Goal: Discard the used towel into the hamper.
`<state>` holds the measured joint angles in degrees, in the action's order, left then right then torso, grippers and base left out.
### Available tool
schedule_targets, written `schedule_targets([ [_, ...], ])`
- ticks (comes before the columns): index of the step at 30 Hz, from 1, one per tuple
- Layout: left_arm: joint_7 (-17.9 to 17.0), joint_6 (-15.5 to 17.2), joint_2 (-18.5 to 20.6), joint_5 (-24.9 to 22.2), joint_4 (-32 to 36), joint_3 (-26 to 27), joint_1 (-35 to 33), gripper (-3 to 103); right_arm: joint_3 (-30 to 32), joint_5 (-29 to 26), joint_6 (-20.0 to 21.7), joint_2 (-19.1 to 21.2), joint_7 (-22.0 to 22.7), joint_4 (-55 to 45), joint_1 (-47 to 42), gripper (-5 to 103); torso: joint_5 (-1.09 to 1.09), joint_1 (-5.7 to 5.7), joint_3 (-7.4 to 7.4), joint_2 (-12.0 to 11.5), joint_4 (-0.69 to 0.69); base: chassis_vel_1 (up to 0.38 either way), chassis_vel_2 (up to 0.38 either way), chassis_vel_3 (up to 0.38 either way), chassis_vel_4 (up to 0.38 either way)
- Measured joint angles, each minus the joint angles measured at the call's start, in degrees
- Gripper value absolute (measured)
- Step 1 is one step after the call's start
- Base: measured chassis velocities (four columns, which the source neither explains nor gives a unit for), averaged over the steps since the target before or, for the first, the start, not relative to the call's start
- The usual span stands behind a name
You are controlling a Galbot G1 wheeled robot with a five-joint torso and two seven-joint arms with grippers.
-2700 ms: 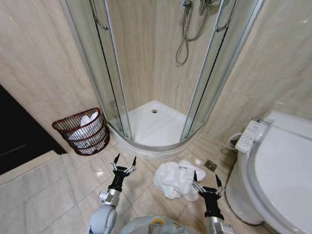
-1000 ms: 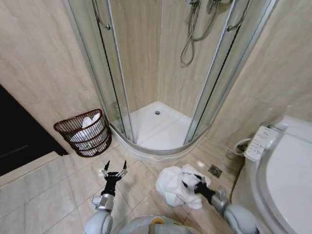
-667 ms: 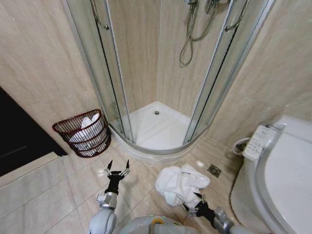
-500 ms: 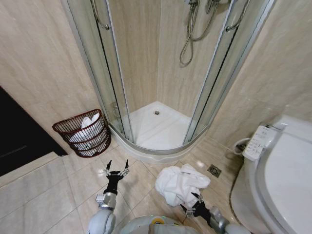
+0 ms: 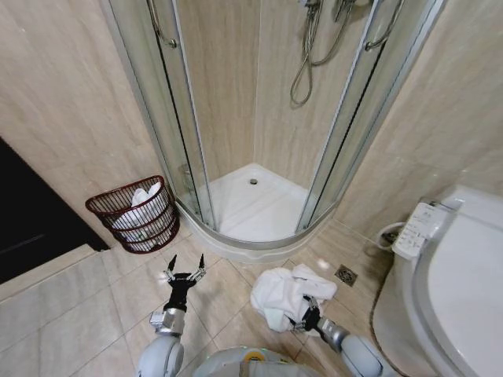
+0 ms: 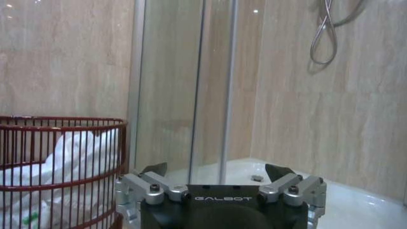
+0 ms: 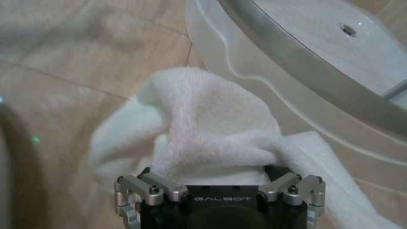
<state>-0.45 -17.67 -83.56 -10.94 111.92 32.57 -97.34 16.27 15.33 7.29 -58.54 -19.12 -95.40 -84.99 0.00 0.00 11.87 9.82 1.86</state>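
The right hand (image 5: 308,316) reaches low, fingers spread around the towel (image 5: 284,294); the left hand (image 5: 184,269) points level, fingers apart.

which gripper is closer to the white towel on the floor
Right. The right gripper is at the towel, its fingers pushed into the near edge of the pile. The left gripper is open over bare floor tile, off to the towel's side toward the hamper.

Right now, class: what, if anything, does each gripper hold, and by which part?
The left gripper holds nothing. The right gripper is pushed into the crumpled white towel's near edge; it is open and does not grip it yet.
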Motion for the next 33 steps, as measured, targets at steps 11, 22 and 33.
schedule_targets([
  [11, 0.09, -0.17, 0.00, -0.23, -0.02, 1.50, -0.32, 100, -0.64, -3.33, -4.12, -1.29, -1.69, 10.45, 6.20, 100, 0.00, 0.00, 0.00, 0.00, 0.00, 0.000, 0.000, 0.000, 0.000],
  [22, 0.10, 0.73, -0.11, 0.11, 0.67, 2.23, -0.41, 100, -3.05, -7.22, -6.87, -6.72, 2.14, 20.29, 13.00, 100, 0.00, 0.00, 0.00, 0.00, 0.00, 0.000, 0.000, 0.000, 0.000],
  [33, -0.29, 3.69, -0.69, 1.56, 2.63, 0.18, 0.21, 100, 2.51, -14.68, -10.06, -9.68, 1.11, 26.01, 15.30, 83, 0.03, 0.00, 0.00, 0.00, 0.00, 0.000, 0.000, 0.000, 0.000],
])
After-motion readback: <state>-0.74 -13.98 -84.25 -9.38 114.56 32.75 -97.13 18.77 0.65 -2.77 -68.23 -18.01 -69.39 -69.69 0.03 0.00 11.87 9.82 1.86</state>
